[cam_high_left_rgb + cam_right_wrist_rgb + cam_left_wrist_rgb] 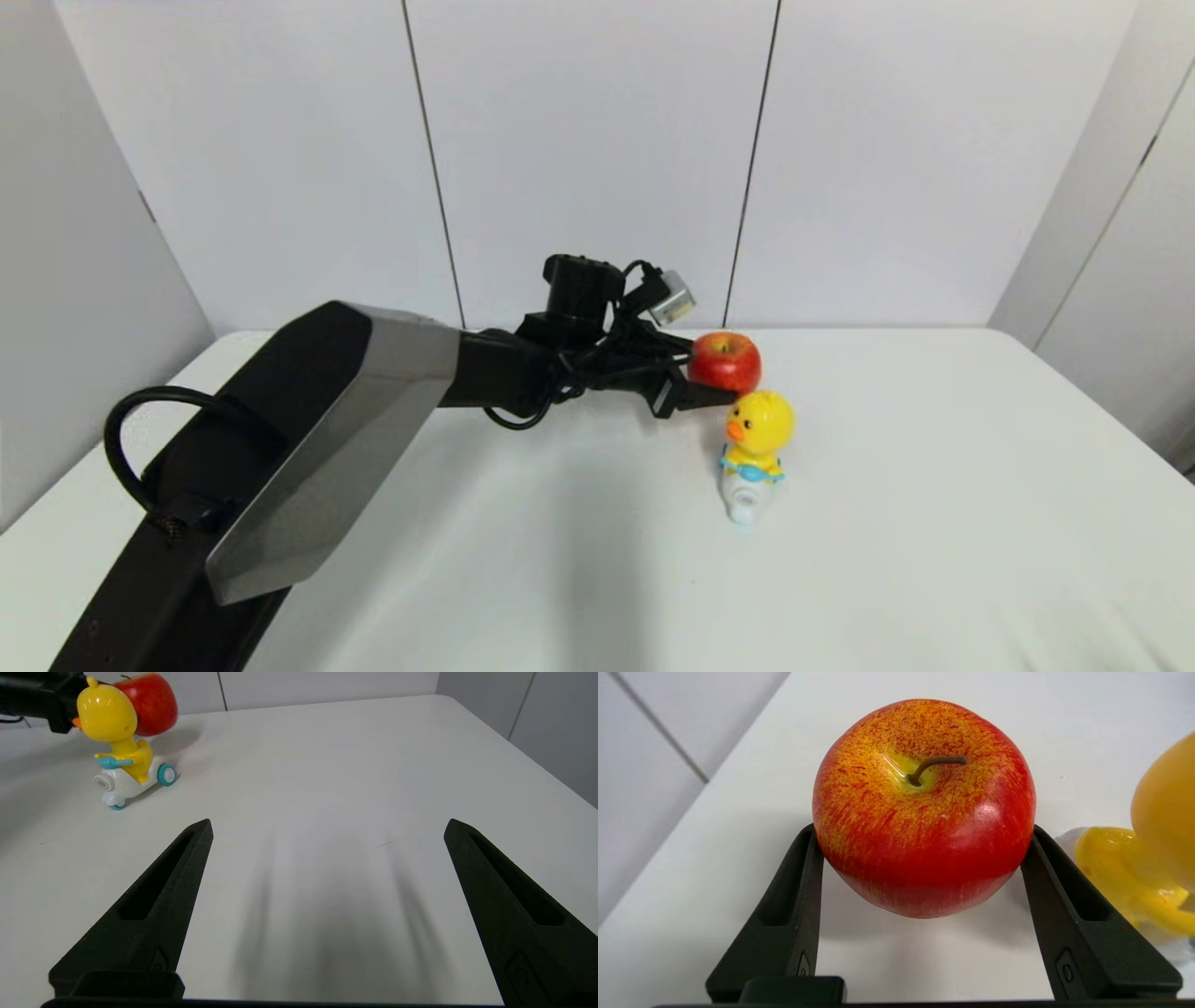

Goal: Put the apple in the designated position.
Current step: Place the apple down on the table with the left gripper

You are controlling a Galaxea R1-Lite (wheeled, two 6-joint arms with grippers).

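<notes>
The glossy red apple (725, 360) with a yellowish stem patch hangs just above the white table, behind the yellow duck toy (754, 450). My left gripper (705, 373) is shut on the apple, one black finger pressed on each side of it (924, 807); a shadow shows under the fruit in the left wrist view. From the right wrist view the apple (152, 702) shows behind the duck's head. My right gripper (327, 828) hovers open and empty over bare table, nearer the front right. The designated position bears no mark on the plain tabletop.
The duck toy (119, 742) rides a white and blue scooter base, right beside the held apple. White wall panels (597, 159) close off the table's far edge. The table's right edge (528, 756) lies close to my right gripper.
</notes>
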